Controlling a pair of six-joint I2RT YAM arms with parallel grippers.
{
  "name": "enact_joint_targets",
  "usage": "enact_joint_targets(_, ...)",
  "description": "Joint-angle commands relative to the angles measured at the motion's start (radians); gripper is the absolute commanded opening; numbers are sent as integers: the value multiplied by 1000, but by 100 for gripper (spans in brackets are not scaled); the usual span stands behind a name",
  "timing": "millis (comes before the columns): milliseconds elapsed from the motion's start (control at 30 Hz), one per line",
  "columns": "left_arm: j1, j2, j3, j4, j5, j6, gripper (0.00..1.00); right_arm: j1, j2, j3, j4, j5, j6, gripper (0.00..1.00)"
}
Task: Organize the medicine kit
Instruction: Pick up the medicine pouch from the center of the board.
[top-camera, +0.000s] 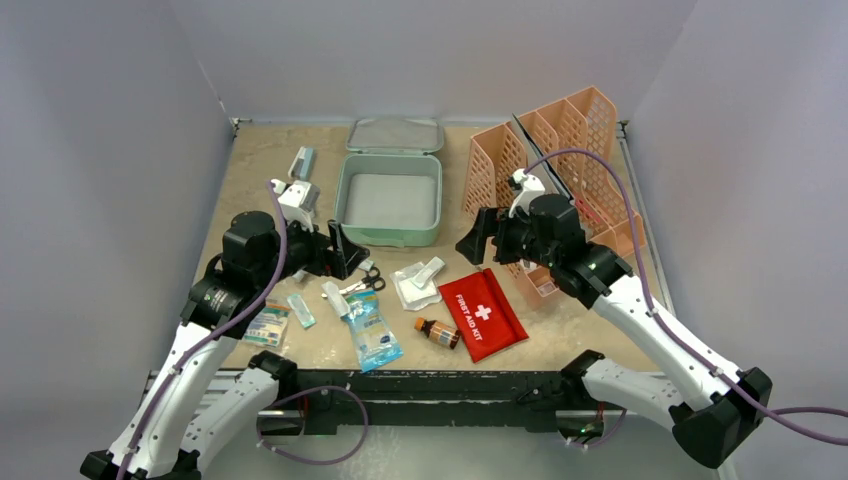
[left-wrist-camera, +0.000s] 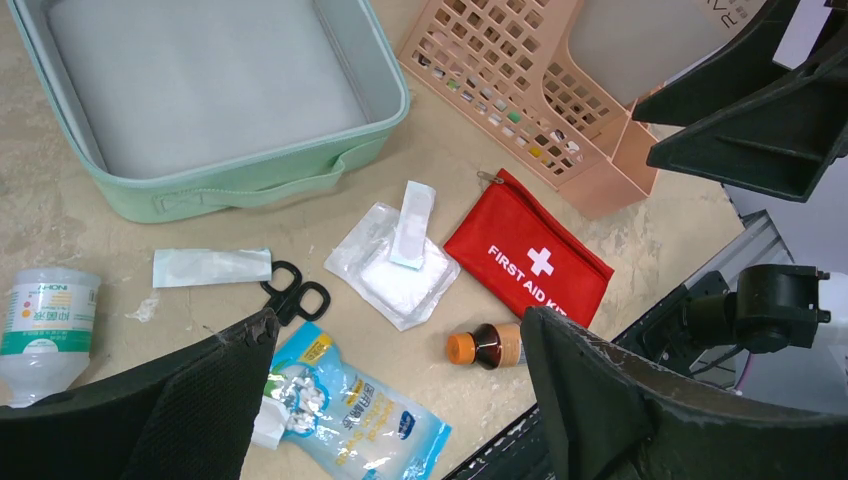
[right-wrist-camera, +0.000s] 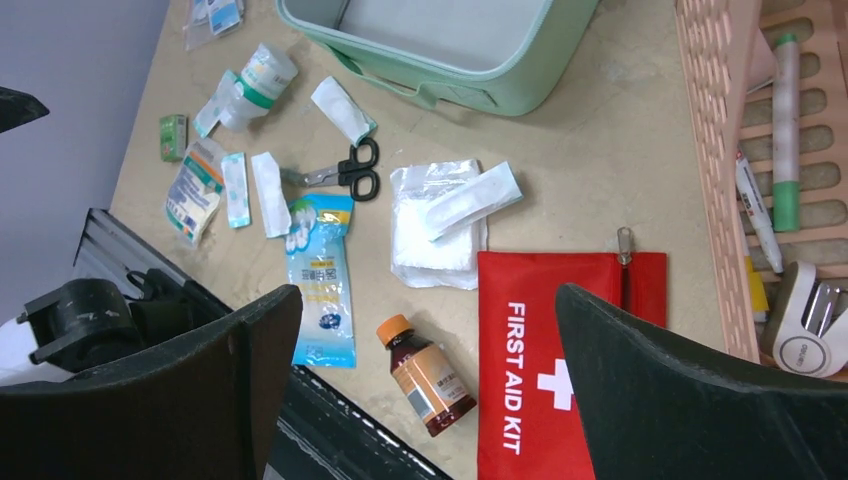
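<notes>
The medicine kit (top-camera: 342, 196) is a mint-green box at mid-table, open and with nothing inside; its lid (top-camera: 395, 134) lies behind it. My left gripper (top-camera: 346, 252) hovers open just left of the box's front corner, above loose supplies. In the left wrist view the open left gripper (left-wrist-camera: 398, 320) frames a brown orange-capped bottle (left-wrist-camera: 487, 346) and a blue swab bag (left-wrist-camera: 350, 410). My right gripper (top-camera: 478, 238) hangs open right of the box, holding nothing. In the right wrist view the right gripper (right-wrist-camera: 428, 295) stands over the same bottle (right-wrist-camera: 427, 372).
A red FIRST AID pouch (top-camera: 483, 312), gauze pack (top-camera: 415, 285), black scissors (top-camera: 368, 281), a white bottle (left-wrist-camera: 45, 320) and small packets (top-camera: 268, 325) lie in front of the box. A peach mesh rack (top-camera: 560, 170) with pens stands at the right.
</notes>
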Motion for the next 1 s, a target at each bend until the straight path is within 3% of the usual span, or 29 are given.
enact_joint_targets(0, -2, -11, 8, 12, 12, 15, 90, 1, 3, 7, -26, 29, 10, 99)
enact_joint_targets(200, -1, -16, 12, 0, -1, 22, 90, 1, 39, 31, -76, 36, 11, 99)
enact_joint_targets(500, -2, -33, 11, -36, -81, 62, 90, 3, 99, 8, -25, -96, -24, 97)
enact_joint_targets(800, -2, -48, 6, -46, -112, 79, 90, 27, 355, 69, -139, 74, -83, 66)
enact_joint_targets(967, -2, -66, -1, -51, -94, 83, 90, 57, 389, 52, -150, 147, -80, 48)
